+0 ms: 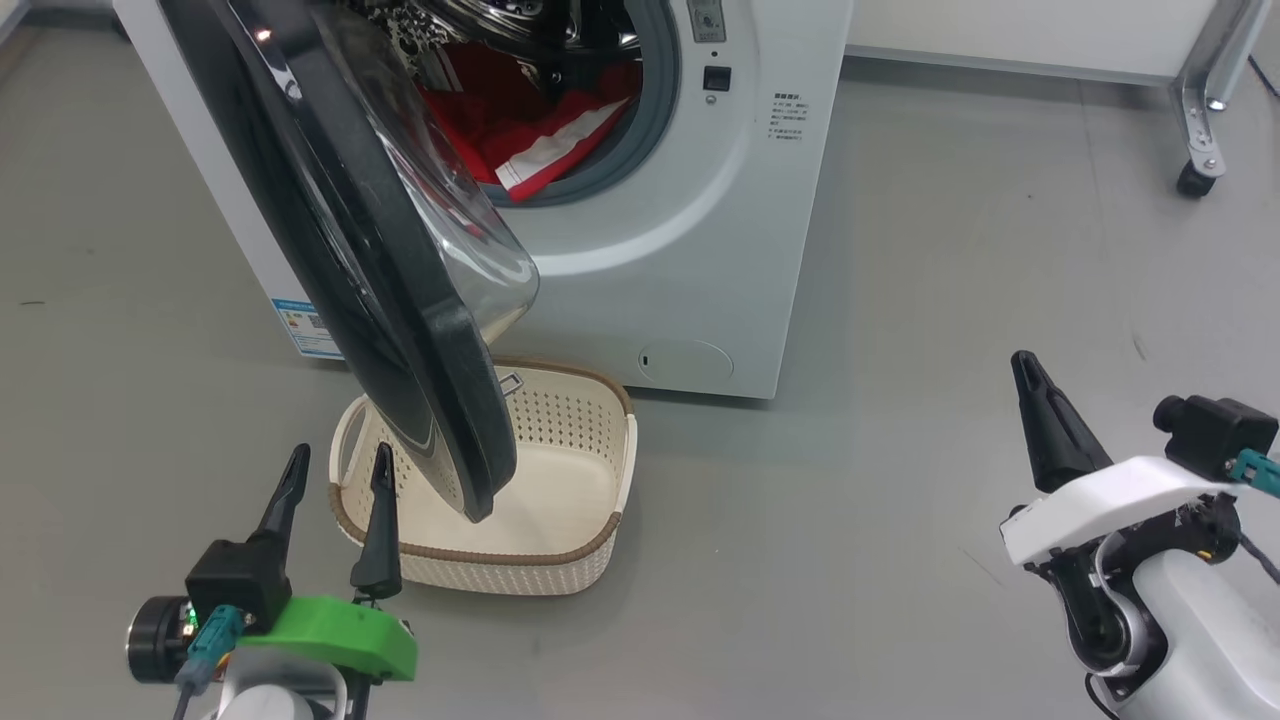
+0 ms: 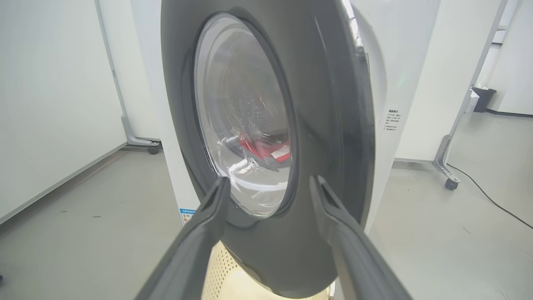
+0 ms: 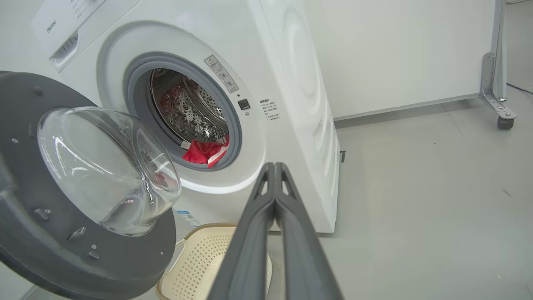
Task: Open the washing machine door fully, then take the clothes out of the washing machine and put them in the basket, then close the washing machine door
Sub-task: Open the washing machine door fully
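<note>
The washing machine [image 1: 660,270] stands at the top of the head view with its door [image 1: 400,300] swung partly open toward me, black rim edge-on, glass bowl bulging right. Red and white clothes [image 1: 520,130] lie in the steel drum; they also show as clothes [image 3: 206,152] in the right wrist view. The cream basket [image 1: 590,480] sits on the floor under the door's lower edge. My left gripper [image 1: 340,470] is open at the lower left, just left of the door [image 2: 258,125], touching nothing. My right gripper [image 1: 1025,365] is shut and empty at the lower right, far from the machine [image 3: 266,83].
Grey floor spreads to the right of the machine. A white partition on a metal caster leg [image 1: 1200,150] stands at the back right. In the left wrist view a cable [image 2: 491,200] runs along the floor, and a white wall panel [image 2: 54,104] stands left.
</note>
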{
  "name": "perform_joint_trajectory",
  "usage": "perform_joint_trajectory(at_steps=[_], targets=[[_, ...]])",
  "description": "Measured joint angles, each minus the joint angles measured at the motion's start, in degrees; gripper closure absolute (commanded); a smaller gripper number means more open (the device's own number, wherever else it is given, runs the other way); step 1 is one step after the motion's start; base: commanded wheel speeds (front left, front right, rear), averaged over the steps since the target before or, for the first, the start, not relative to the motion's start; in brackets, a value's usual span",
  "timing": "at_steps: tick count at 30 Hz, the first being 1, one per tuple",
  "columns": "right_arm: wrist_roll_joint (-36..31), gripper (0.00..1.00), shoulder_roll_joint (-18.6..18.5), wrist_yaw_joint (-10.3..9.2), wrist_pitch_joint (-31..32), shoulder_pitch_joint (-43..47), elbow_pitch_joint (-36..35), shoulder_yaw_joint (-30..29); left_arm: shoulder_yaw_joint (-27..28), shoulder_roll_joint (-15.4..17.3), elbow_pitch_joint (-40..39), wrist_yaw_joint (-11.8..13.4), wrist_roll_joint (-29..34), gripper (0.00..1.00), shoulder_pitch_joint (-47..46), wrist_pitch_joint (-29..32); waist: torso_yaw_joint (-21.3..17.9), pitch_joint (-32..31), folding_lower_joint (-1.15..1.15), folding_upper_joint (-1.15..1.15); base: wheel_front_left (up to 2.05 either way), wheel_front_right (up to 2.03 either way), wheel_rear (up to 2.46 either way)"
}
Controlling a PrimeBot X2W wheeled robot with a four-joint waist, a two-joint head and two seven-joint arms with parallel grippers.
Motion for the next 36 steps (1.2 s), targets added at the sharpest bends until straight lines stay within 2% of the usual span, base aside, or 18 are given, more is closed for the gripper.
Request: perform_joint_trajectory(at_steps=[4,7,14,15,17,18,19,21,36], targets=[[-1.9,1.0,0.0,-0.76,-2.0,2.5,-1.3,0.6,1.4,0.0,0.0,0.0,0.0,0.0,0.8,0.0,-0.8,-0.7,0.0,0.0,0.0,0.0,0.0],[-4.8,1.0,0.0,-2.09,-2.0,4.2,-2.3,1.6,2.5,0.0,0.0,0.0,0.0,0.0,1.3,0.0,-1.5,-1.0,0.0,0.0,0.0,0.0,0.0],[-6.3,1.0,-0.1,-4.68,-2.1,8.2,-4.6,-0.5,3.3,-0.2,-0.3,-0.1,0.6,0.0,2.1,0.0,-2.9,-1.7,0.0,0.0,0.0,0.0,0.0],[-6.3,0.94,-0.1,-4.68,-2.1,8.2,-4.6,-0.5,3.3,-0.2,-0.3,-0.1,0.6,0.0,2.1,0.0,-2.9,-1.7,0.0,0.0,0.0,0.0,0.0],[-6.6,0.5,0.1,-5.28,-2.1,8.9,-5.4,-1.1,3.6,-0.2,-0.4,-0.3,0.6,0.0,2.3,0.0,-3.3,-1.7,0.0,0.0,0.0,0.0,0.0],[-7.1,0.03,0.1,-5.67,-2.1,9.1,-5.9,-1.4,3.6,-0.2,-0.4,-0.4,0.7,0.0,2.4,0.0,-3.4,-1.6,0.0,0.0,0.0,0.0,0.0],[-7.6,0.0,0.1,-6.02,-2.1,9.4,-6.2,-1.8,3.5,-0.2,-0.4,-0.6,1.0,0.0,2.4,0.0,-3.6,-1.5,0.0,0.0,0.0,0.0,0.0],[-8.6,0.0,0.0,-6.61,-2.1,10.1,-7.0,-2.3,3.4,-0.4,-0.4,-0.6,1.1,0.0,2.4,0.0,-3.7,-1.4,0.0,0.0,0.0,0.0,0.0],[-12.9,0.0,2.5,-7.61,-2.2,12.9,-12.5,-6.5,3.5,-1.1,-0.5,-1.5,1.4,0.0,2.7,0.0,-3.9,-0.6,0.0,0.0,0.0,0.0,0.0]])
